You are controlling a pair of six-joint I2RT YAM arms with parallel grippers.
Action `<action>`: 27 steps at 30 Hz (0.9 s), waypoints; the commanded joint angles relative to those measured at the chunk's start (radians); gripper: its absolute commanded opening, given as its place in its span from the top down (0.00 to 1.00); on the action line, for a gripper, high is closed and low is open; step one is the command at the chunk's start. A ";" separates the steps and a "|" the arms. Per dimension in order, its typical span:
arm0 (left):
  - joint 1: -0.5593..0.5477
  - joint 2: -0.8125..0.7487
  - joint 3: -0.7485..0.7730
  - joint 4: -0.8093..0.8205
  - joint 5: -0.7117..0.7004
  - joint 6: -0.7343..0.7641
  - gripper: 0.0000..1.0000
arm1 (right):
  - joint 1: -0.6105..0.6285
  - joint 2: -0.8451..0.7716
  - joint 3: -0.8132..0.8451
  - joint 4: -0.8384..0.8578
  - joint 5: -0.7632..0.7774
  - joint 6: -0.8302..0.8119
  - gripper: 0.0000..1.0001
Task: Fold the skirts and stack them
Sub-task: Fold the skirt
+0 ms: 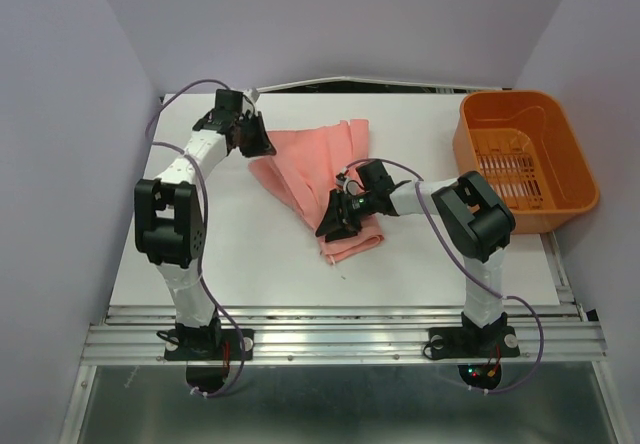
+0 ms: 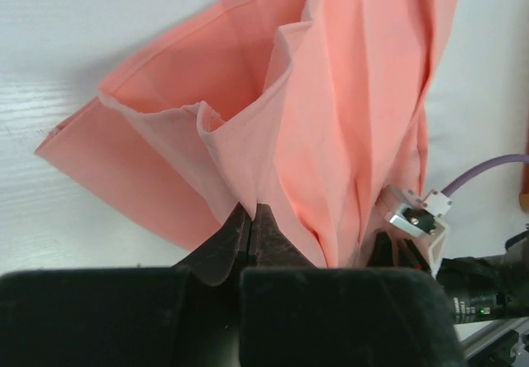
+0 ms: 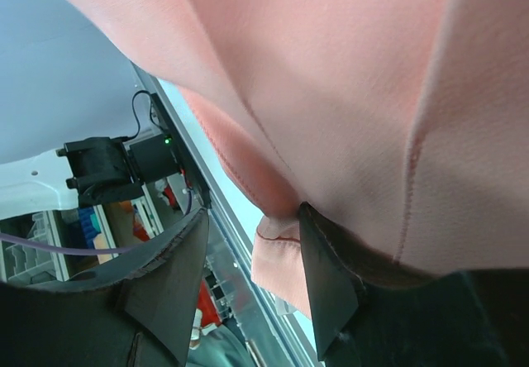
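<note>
The skirt (image 1: 310,169) lies near the middle of the desk (image 1: 230,254), a little toward the far side. Its wide pleated part fans toward the far edge and its narrow end points to the near edge. It is salmon-pink, with long pleats running along its length.

In the left wrist view the skirt (image 2: 347,94) rises in loose folds. One layer hangs open like a pocket on the left, and a ridge of cloth runs down into the left gripper (image 2: 252,222). That gripper's fingers are pressed together on the ridge, with no gap showing between them. From above, the left gripper (image 1: 252,142) sits at the far-left corner of the fan, touching the cloth.

The right gripper (image 1: 338,222) is over the narrow lower part of the skirt, just above the near tip. In the right wrist view the skirt (image 3: 331,94) fills the upper frame and drapes over the gripper. The right gripper (image 3: 252,214) has its fingers apart. A stitched edge of cloth hangs in the gap and lies against one finger (image 3: 326,284). The other finger (image 3: 165,276) is clear of it, so nothing is squeezed there.

An orange basket (image 1: 470,149) stands at the far-right corner of the desk, well apart from the skirt.
</note>
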State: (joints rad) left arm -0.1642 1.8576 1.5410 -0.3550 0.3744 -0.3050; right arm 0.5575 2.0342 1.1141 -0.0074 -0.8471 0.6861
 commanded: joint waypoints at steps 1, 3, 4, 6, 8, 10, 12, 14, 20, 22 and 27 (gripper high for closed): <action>0.041 0.063 -0.074 0.040 -0.017 -0.017 1.00 | 0.009 0.073 -0.033 -0.083 0.207 -0.063 0.45; 0.054 0.089 -0.097 0.073 -0.005 -0.023 1.00 | 0.009 0.064 -0.036 -0.083 0.212 -0.069 0.45; 0.058 0.115 -0.096 0.085 -0.006 -0.022 1.00 | 0.009 0.061 -0.040 -0.083 0.214 -0.074 0.45; 0.077 0.149 -0.073 0.100 0.004 -0.014 1.00 | 0.009 0.055 -0.042 -0.085 0.214 -0.077 0.45; 0.089 0.192 -0.055 0.111 0.012 -0.011 1.00 | 0.009 0.052 -0.048 -0.083 0.212 -0.082 0.45; 0.103 0.213 -0.038 0.111 0.003 -0.002 1.00 | 0.009 0.049 -0.051 -0.082 0.207 -0.083 0.45; 0.112 0.224 -0.022 0.096 -0.003 0.026 1.00 | 0.009 0.046 -0.054 -0.075 0.194 -0.085 0.45; 0.118 0.222 -0.016 0.073 0.007 0.041 0.91 | 0.009 0.044 -0.053 -0.068 0.168 -0.085 0.45; 0.120 0.111 -0.001 0.093 0.209 0.155 0.55 | 0.027 -0.034 -0.054 0.058 0.068 -0.036 0.45; 0.120 0.054 0.001 0.106 0.262 0.170 0.50 | 0.048 -0.051 -0.048 0.110 0.057 -0.031 0.44; 0.114 -0.055 -0.071 0.177 0.357 0.112 0.49 | 0.058 -0.095 0.032 0.115 0.034 -0.071 0.25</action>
State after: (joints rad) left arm -0.0494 1.9644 1.4876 -0.2691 0.6006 -0.1852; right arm 0.5945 1.9949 1.0992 0.0711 -0.8486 0.6720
